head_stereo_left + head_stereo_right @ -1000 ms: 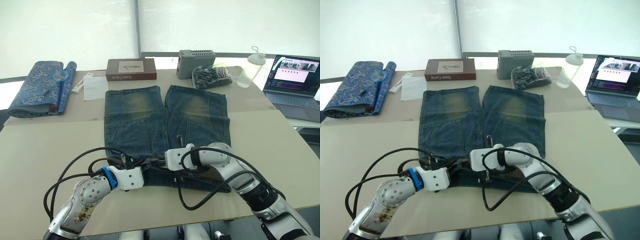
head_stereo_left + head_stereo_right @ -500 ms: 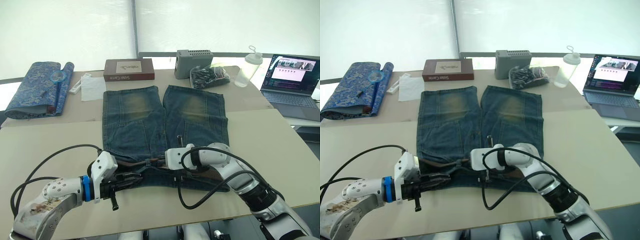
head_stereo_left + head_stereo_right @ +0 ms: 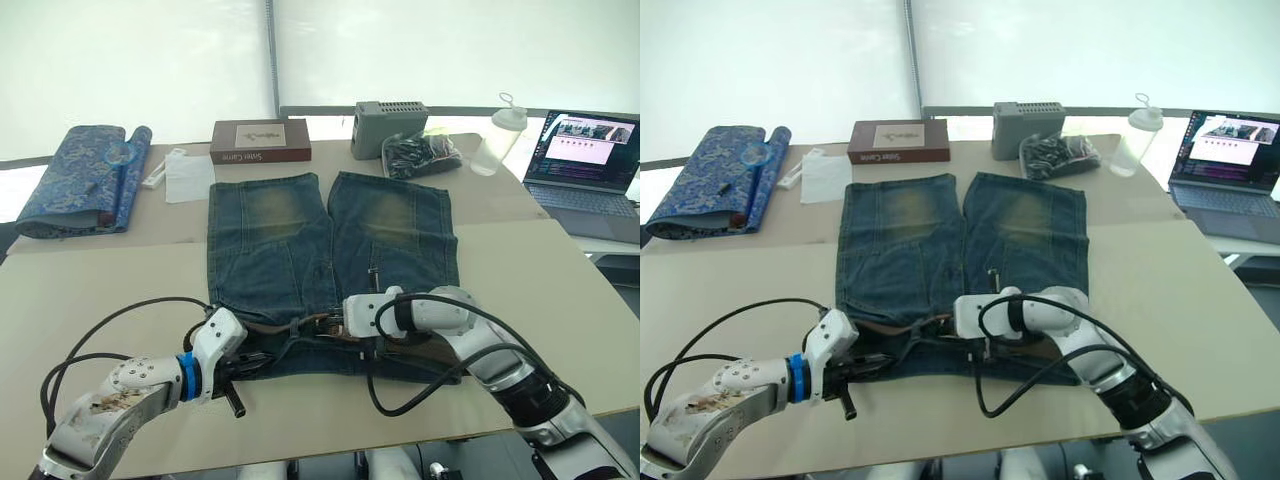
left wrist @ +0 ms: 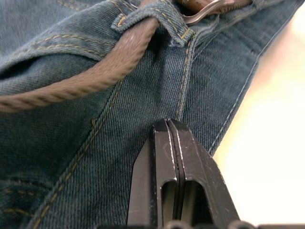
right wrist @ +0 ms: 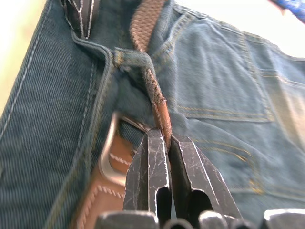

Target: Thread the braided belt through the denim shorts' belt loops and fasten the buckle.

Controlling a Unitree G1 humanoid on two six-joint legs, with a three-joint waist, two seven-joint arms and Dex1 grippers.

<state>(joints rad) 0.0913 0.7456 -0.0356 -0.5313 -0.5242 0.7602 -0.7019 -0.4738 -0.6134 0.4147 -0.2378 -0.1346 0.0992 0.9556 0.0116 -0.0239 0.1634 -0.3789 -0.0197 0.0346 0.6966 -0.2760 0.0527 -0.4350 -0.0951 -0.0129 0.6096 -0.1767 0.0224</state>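
Pinching the braided belt [image 5: 159, 107] tip, the right gripper [image 5: 164, 138] crowds the buckle [image 5: 110, 151]; left gripper [image 4: 167, 126] closed, empty.

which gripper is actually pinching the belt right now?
The right gripper: its fingers clamp the braided belt's tip beside the buckle. The left gripper is shut on nothing, resting on the denim shorts.

Beige table [image 3: 90, 290] bears denim shorts [image 3: 330, 260], book [image 3: 260, 141], folded cloth [image 3: 75, 175]; laptop [image 3: 585, 165] beside it.

Denim shorts [image 3: 330, 255] flat on table; braided belt [image 4: 90, 78] through belt loop [image 4: 152, 19]; buckle [image 5: 112, 150] unfastened.
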